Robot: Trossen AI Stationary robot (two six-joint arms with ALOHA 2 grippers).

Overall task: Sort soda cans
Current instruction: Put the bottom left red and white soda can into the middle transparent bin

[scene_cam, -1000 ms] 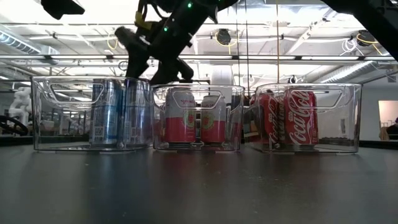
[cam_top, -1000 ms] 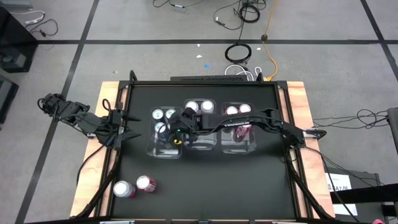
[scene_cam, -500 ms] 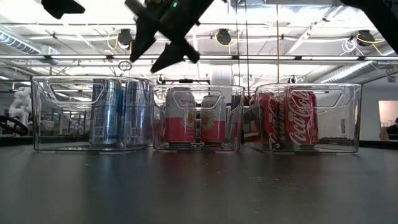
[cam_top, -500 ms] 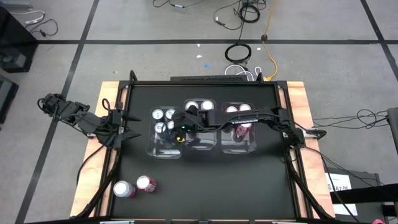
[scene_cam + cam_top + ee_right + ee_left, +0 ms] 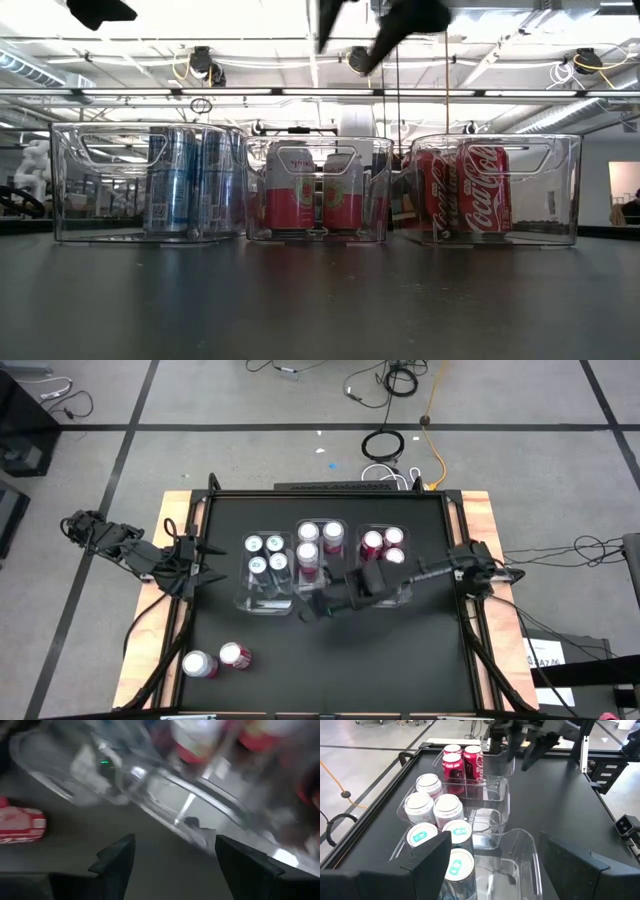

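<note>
Overhead, we see the right gripper (image 5: 308, 606) spread wide and empty just in front of the three clear bins (image 5: 268, 598), which hold soda cans (image 5: 259, 565); two loose cans (image 5: 233, 656) stand well off toward the left gripper (image 5: 205, 561), parked open at the table's edge. Low down, we get its fingers (image 5: 335, 18) above the bins.

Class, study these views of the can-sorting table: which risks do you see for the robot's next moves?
1. The right claw hangs open close to the front walls of the clear bins; a low swing might knock one.
2. Two loose cans stand upright near the table's front left; they may tip when gripped.
3. The left claw waits open beside the left bin, so the arms could crowd each other.
</note>
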